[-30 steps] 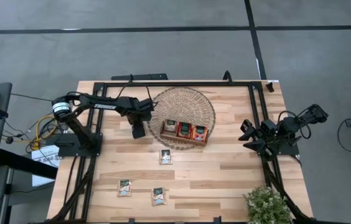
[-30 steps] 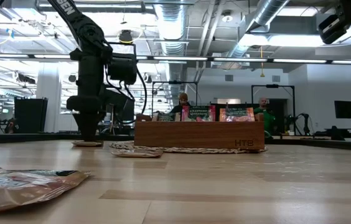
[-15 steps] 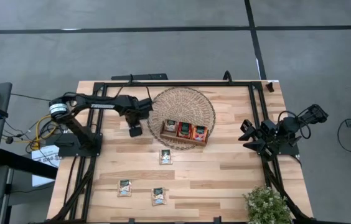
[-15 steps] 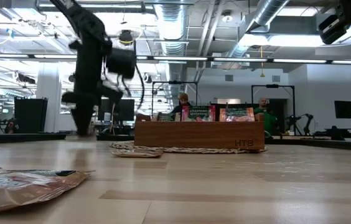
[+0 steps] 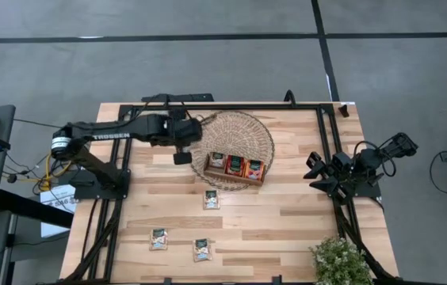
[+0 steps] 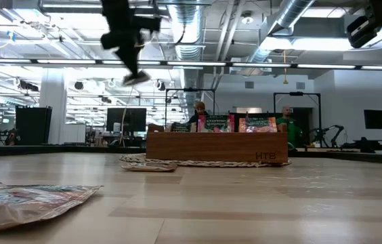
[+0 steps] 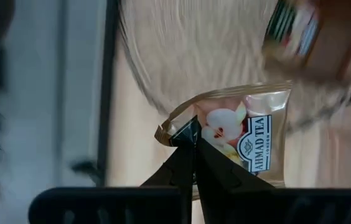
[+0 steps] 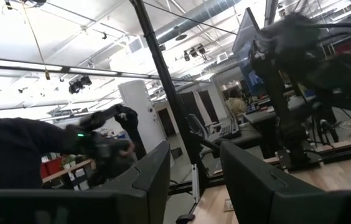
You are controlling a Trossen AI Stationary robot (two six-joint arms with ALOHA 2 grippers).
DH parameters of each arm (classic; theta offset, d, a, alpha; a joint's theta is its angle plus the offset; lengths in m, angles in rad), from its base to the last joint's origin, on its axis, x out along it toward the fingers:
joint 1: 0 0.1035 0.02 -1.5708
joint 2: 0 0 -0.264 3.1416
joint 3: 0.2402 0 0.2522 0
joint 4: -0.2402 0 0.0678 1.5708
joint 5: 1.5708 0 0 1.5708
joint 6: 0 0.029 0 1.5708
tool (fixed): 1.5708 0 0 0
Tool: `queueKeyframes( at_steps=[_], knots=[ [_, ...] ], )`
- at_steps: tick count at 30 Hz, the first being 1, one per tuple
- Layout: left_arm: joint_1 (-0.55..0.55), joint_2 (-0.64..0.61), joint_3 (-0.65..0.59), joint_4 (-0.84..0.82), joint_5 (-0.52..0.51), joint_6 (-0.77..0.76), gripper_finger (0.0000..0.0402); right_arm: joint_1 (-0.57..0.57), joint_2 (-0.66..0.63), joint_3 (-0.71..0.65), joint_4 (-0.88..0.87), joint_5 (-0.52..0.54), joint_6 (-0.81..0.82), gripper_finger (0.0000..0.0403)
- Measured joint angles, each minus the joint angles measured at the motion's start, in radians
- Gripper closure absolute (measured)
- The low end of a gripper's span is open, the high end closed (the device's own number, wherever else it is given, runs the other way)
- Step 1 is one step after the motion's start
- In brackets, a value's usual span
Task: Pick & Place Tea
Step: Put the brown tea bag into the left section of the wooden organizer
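My left gripper [image 5: 181, 157] hangs high over the table just left of the woven mat [image 5: 249, 127], shut on a pale tea sachet [image 7: 244, 134] with a fruit picture; the low view shows that sachet [image 6: 139, 77] far above the table. The brown wooden tray [image 5: 237, 168] stands on the mat with tea sachets upright in its compartments. Three more tea sachets [image 5: 211, 199] [image 5: 158, 238] [image 5: 201, 249] lie flat on the near half of the table. My right gripper [image 8: 191, 180] stays open at the table's right edge, raised, with nothing between its fingers. My left gripper pinches the sachet's crimped edge near one corner [image 7: 174, 129] between its two fingertips [image 7: 188, 132]. The fingers slant down at it from above. The sachet is lifted clear of the table and sticks out tilted beyond the fingertips.
A small potted plant [image 5: 338, 261] stands at the near right corner. A black frame [image 5: 223, 106] runs along the table's far edge and sides. Bare wood lies between the tray and the loose sachets. People sit in the room behind the table.
My left gripper, which stood fingers-down on a sachet on the table left of the mat, has taken it up and risen high, drifting toward the far edge and tipping to a shallower slant. The sachet has gone from flat on the wood to lifted clear.
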Motion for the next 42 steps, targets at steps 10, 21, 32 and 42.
queueKeyframes(
  at_steps=[10,21,32,42],
  knots=[
    [-0.256,0.124,0.084,0.121,-0.270,0.195,0.0401,0.000,0.000,0.000,0.000,0.003,-0.019,0.0269],
    [-0.327,0.294,0.086,0.367,-0.538,0.347,0.0401,0.000,0.000,0.000,-0.008,0.001,-0.023,0.0269],
    [-0.327,0.366,0.086,0.345,-0.476,0.210,0.0401,0.000,0.000,0.000,-0.008,-0.003,-0.026,0.0269],
    [-0.306,0.437,0.083,0.291,-0.461,0.098,0.0401,0.000,0.000,0.001,-0.007,-0.005,-0.026,0.0269]
  ],
)
